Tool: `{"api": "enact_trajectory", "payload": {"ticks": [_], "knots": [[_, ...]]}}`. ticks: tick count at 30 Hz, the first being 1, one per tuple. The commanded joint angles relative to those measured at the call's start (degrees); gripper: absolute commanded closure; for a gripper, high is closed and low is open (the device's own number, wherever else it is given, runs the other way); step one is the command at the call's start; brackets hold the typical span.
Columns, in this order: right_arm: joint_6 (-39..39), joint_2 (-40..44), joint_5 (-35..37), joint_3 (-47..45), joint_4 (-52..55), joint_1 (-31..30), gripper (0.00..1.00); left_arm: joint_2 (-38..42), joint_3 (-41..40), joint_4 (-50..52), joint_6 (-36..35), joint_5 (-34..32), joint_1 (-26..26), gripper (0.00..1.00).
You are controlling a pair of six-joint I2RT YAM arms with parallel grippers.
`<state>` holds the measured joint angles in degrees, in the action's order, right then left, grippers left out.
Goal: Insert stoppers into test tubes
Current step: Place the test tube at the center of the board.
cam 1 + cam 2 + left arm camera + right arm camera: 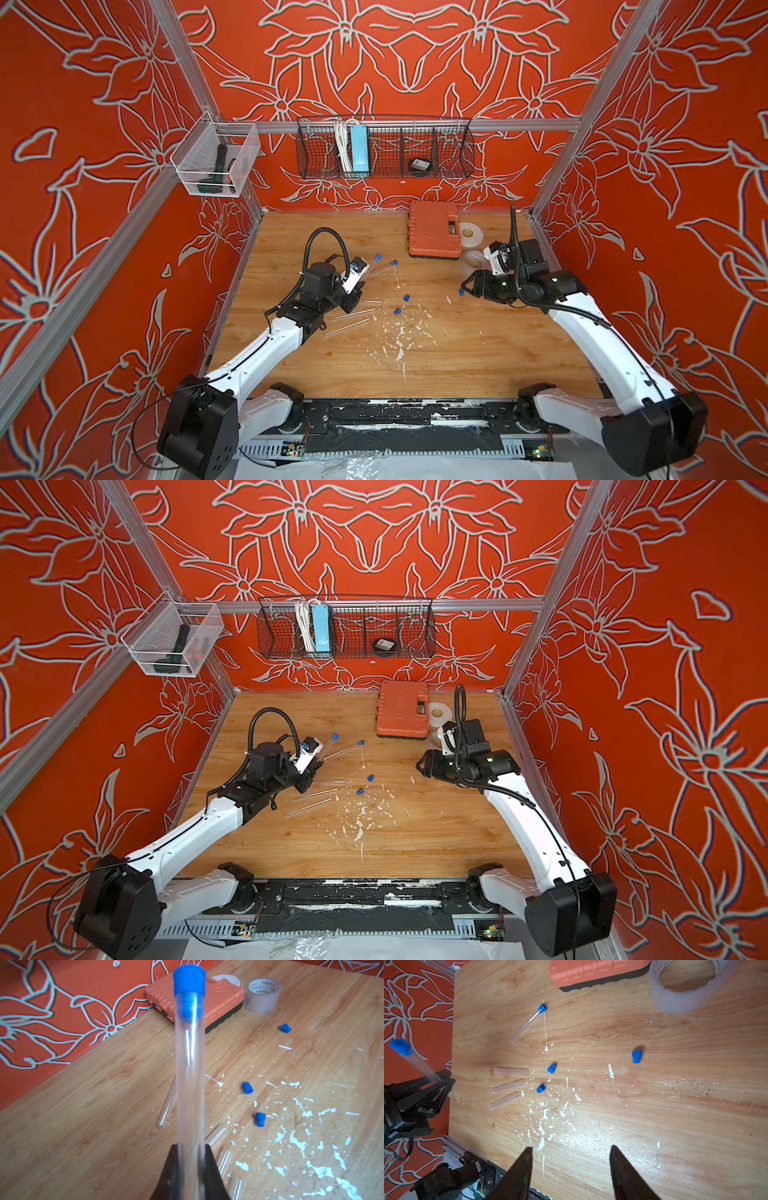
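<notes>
My left gripper (190, 1147) is shut on the lower end of a clear test tube (189, 1084), which has a blue stopper (189, 980) in its top and is held up off the table. A second stoppered tube (527, 1022) lies on the wood. Three open tubes (510, 1071) (506, 1086) (503, 1101) lie side by side near the left gripper (443, 1079). Three loose stoppers (552, 1068) (540, 1088) (637, 1056) lie on the table. My right gripper (571, 1148) hovers open and empty over the table's right side (467, 286).
An orange case (434, 228) and two clear tape rolls (471, 235) (473, 259) sit at the back right. White paint flecks (399, 332) cover the middle of the wood. A wire basket (384, 147) hangs on the back wall.
</notes>
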<state>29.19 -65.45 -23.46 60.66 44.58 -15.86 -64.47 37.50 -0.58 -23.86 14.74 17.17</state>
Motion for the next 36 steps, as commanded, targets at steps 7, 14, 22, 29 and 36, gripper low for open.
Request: {"api": "enact_trajectory", "payload": {"ticks": [7, 14, 22, 29, 36], "knots": [[-2.03, 0.46, -0.83, -1.25, 0.38, 1.41, 0.4, -2.95, 2.24, 3.23, -9.99, 7.34, -6.56, 1.0], [-2.81, -0.36, -1.54, -1.43, 0.32, 2.01, 0.4, -14.87, 9.97, 10.56, -17.81, 7.41, -8.66, 1.0], [-3.86, -1.34, -1.48, -0.59, 1.04, 2.67, 0.4, -28.58, 19.65, 15.79, -24.77, 5.21, -10.18, 1.0], [-4.33, -2.65, -1.59, -0.06, 1.24, 3.27, 0.4, -37.38, 27.18, 18.13, -26.56, 4.26, -11.86, 1.0], [-4.23, -5.77, -2.28, 1.65, 1.8, 3.59, 0.4, -46.51, 36.38, 22.4, -25.8, 2.48, -13.47, 1.0]]}}
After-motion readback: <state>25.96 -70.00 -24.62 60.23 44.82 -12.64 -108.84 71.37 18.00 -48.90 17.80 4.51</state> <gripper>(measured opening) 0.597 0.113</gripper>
